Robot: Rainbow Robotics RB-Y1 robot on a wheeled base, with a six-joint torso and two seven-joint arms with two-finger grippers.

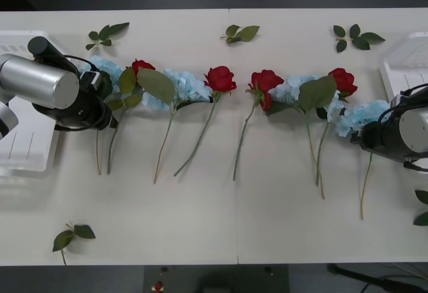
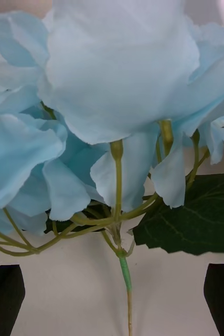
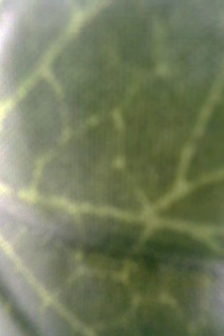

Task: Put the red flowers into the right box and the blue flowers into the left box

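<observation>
Both my tools down in the flower row on the table (image 1: 267,226)

R tool (image 2: 112,299) wide apart either side of a blue flowers (image 2: 112,79) stem, by right box (image 1: 401,65). L tool (image 1: 107,102) at the leftmost blue one, near left box (image 1: 27,152), can't tell its state. Red flowers (image 1: 221,79) lie mixed in.

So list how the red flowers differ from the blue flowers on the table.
The red flowers have compact deep-red blooms; the blue flowers have fluffy, wider pale-blue clusters. Four red blooms show, spaced between the blue ones. Both have long thin green stems with leaves, lie in one row, and none is in a box yet.
</observation>
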